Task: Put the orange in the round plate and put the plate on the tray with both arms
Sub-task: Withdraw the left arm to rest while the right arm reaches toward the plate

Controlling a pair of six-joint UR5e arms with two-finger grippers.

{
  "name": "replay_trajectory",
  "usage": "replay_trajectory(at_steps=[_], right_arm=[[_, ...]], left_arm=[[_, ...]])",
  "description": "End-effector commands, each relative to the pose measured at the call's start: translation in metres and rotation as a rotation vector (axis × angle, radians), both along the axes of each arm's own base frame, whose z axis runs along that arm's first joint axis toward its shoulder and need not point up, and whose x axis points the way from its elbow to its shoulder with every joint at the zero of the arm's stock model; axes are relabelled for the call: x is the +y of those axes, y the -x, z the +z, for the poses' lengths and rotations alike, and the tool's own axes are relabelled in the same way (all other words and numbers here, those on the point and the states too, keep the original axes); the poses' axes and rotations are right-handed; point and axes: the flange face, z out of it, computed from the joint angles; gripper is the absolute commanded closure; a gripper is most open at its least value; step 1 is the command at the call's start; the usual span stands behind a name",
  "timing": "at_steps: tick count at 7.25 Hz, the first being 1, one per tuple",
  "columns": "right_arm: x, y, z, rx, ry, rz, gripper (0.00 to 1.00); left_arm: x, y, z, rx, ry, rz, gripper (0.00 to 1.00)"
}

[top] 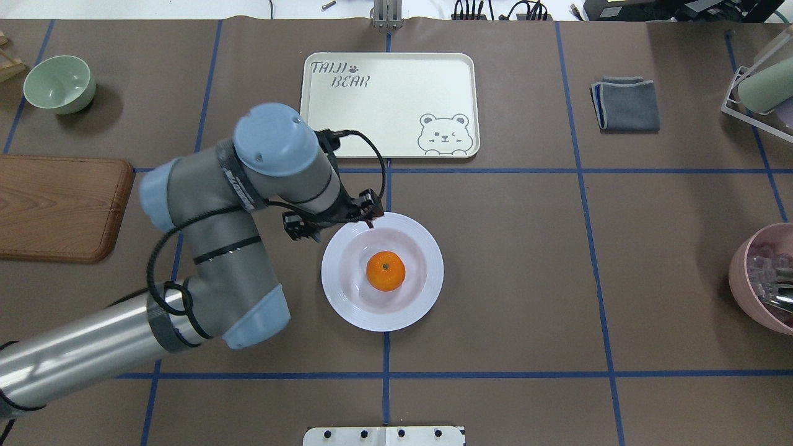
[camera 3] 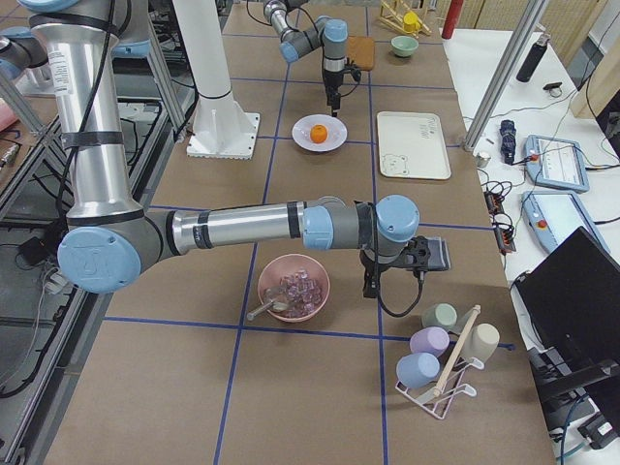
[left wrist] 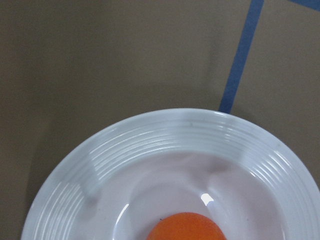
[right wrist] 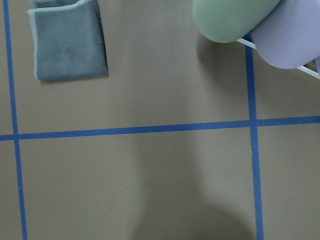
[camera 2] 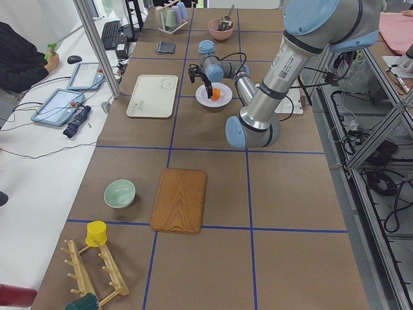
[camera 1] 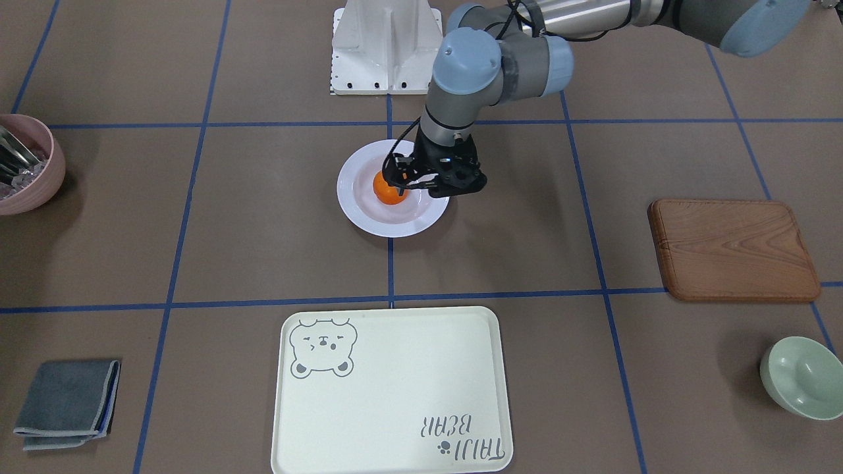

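The orange (top: 385,271) lies loose in the middle of the white plate (top: 427,297), stem dot up. The plate stands on the desk (top: 526,248), apart from the cream tray (top: 396,93), which in the overhead view lies at 12 o'clock from it. The left arm (top: 248,186) reaches in from 8 o'clock. Its jaws hang over the plate's rim at about 11 o'clock, spread and grasping nothing, clear of the orange. The right arm (camera 3: 252,225) stretches low over the far end of the desk, past a pink bowl (camera 3: 293,287). Its jaws point down near a folded grey cloth (top: 627,104). They are open.
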Motion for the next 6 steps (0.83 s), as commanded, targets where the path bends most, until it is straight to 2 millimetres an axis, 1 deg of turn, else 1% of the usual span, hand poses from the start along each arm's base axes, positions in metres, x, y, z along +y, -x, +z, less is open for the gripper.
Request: replay_trajectory(at_steps=[1, 2, 3, 4, 5, 6], right_arm=[[-0.006, 0.034, -0.02, -0.095, 0.001, -0.05, 0.0], [-0.014, 0.046, -0.035, -0.114, -0.024, -0.058, 0.0], [-0.015, 0.063, -0.05, -0.182, -0.015, -0.053, 0.0], [-0.014, 0.091, -0.065, -0.197, -0.033, -0.044, 0.0], [-0.011, 0.127, -0.075, -0.174, -0.07, -0.045, 0.0], [-0.016, 0.166, -0.099, -0.151, -0.024, 0.012, 0.0]], left_arm=[[-0.068, 0.096, 0.033, -0.101, -0.103, -0.021, 0.02], [-0.097, 0.14, 0.061, -0.173, -0.179, 0.024, 0.02], [-0.122, 0.191, 0.093, -0.251, -0.254, 0.091, 0.02], [-0.135, 0.236, 0.136, -0.276, -0.267, 0.143, 0.02], [-0.148, 0.277, 0.164, -0.287, -0.265, 0.159, 0.02], [-0.151, 0.321, 0.202, -0.313, -0.239, 0.135, 0.02]])
